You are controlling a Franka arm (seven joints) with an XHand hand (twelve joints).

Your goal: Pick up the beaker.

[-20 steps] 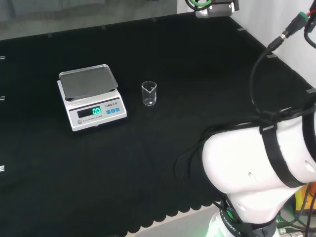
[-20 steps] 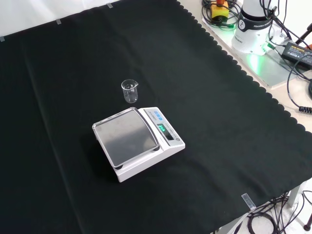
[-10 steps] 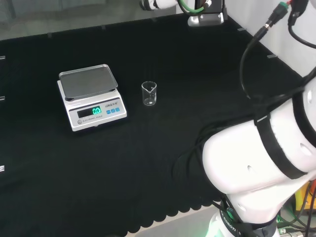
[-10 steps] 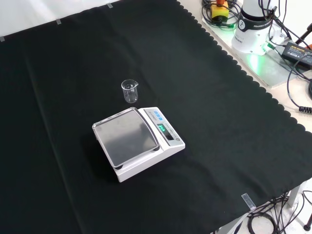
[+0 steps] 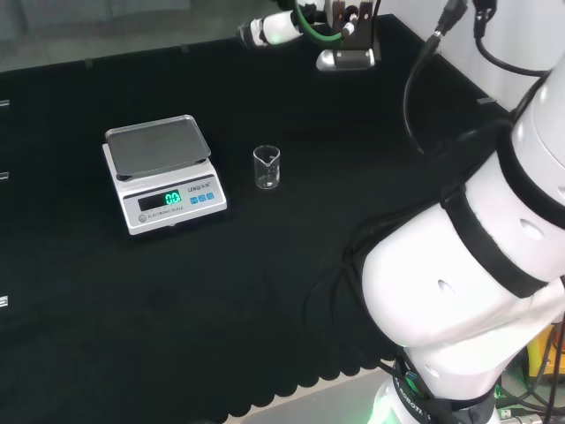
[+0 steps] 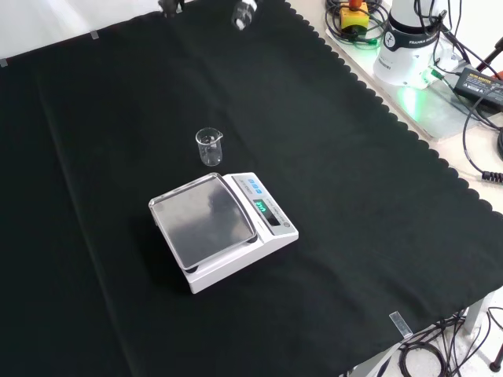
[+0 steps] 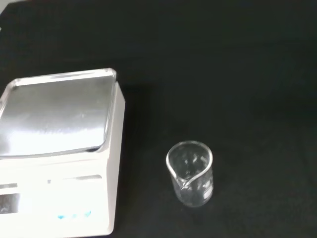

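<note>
— Beaker [image 5: 267, 168] count?

— One. A single small clear beaker [image 7: 190, 173], upright on the black cloth [image 5: 291, 265] of the surface, open mouth up with its pouring lip showing in the wrist view. Nothing visible inside it.

— Where does it stand?

— In the head view, just to the right of the scale [image 5: 161, 173], apart from it with a strip of cloth between. In the front view the beaker [image 6: 210, 146] stands just above the scale [image 6: 224, 228], close to its upper corner, not touching.

— How many scales?

— One, white, with one bare metal pan [image 7: 54, 113] and a lit green display on its face.

— And the hand?

— A white tip of the hand [image 5: 269, 28] with black parts beside it shows at the top of the head view, well apart from the beaker. In the front view a blurred piece of the hand [image 6: 244, 12] sits at the top edge. Whether its fingers are spread or curled, I cannot tell. It holds nothing that I can see.
</note>
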